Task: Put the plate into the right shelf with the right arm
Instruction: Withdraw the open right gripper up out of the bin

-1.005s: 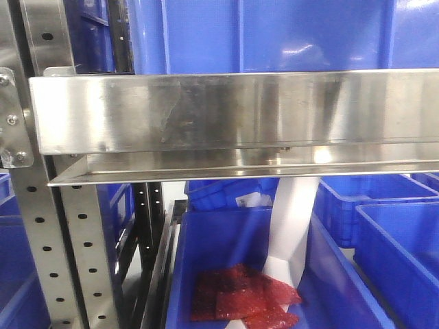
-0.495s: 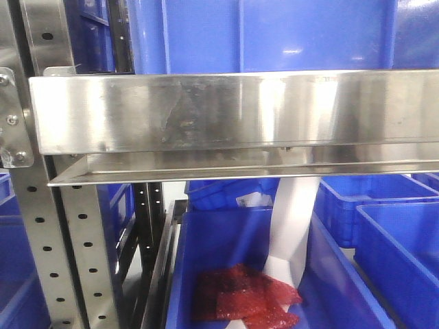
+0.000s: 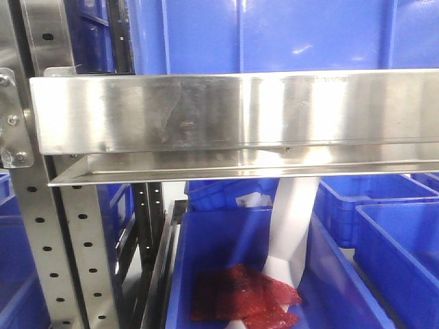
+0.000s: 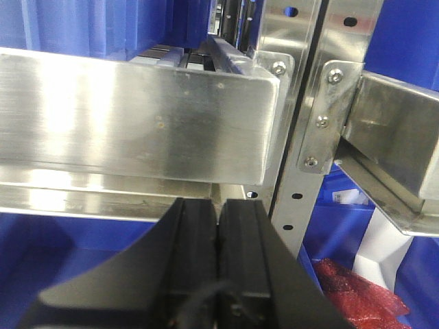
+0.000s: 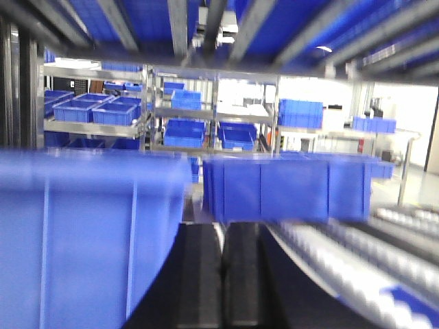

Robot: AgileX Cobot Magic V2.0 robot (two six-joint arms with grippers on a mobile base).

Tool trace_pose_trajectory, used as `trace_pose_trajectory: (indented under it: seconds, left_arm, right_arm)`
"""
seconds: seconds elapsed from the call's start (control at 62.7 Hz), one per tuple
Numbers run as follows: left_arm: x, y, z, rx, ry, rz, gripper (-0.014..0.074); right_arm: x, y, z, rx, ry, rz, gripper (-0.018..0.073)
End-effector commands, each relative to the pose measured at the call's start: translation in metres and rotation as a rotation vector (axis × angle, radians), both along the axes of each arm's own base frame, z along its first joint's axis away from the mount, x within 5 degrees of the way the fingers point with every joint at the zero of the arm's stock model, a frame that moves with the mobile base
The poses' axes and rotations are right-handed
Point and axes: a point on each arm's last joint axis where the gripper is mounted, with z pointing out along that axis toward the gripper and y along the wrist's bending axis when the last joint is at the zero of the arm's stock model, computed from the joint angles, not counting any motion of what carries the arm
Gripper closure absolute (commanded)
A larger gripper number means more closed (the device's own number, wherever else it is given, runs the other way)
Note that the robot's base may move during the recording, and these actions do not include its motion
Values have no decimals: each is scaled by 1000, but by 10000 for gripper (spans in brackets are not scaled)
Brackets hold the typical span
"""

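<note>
Right shelf (image 3: 233,113) filling the front view: a shiny flat steel edge across the frame, perforated upright post (image 3: 51,253) at the left, large blue bin (image 3: 274,34) sitting on top. Below the edge, an open blue bin (image 3: 206,247) holding crumpled red packets (image 3: 243,298) and a white paper strip (image 3: 291,226) leaning against its inner wall; more blue bins (image 3: 384,219) just beside it on the right

Left pincer (image 4: 218,240) clenched, black fingers (image 4: 195,233) pressed flat together with only a thin seam between, nothing gripped; pointed at a steel shelf edge (image 4: 137,116) with bolted perforated posts (image 4: 309,110) to its right and red packets (image 4: 353,291) low in the corner

Right pincer (image 5: 223,267) likewise clenched, fingers (image 5: 200,274) side by side and touching, empty; reaching in beneath overhead bars (image 5: 206,24), with a blurred blue bin (image 5: 82,233) close on its left, a blue crate (image 5: 288,185) ahead, pale rollers (image 5: 343,267) to its right, and distant racks of blue bins (image 5: 96,110) beyond

Plate not visible in any of the three views; position impossible to tell
</note>
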Motion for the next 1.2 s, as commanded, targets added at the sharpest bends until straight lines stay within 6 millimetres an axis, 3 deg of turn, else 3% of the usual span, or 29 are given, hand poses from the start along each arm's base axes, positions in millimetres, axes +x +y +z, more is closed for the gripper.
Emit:
trace_pose_trajectory:
  seconds: [0.0,0.16,0.447,1.181]
  left_arm:
    - [0,0,5,-11,-86,-4,643]
    - [0,0,5,-11,-86,-4,643]
    - [0,0,5,-11,-86,-4,643]
    - [0,0,5,-11,-86,-4,643]
  right_arm:
    - [-9,-1,-7,25,-78,-6,504]
    - [-8,0,-42,63,20,7,504]
    - [0,-1,-78,65,106,7,504]
    - [0,3,-82,22,158,48,504]
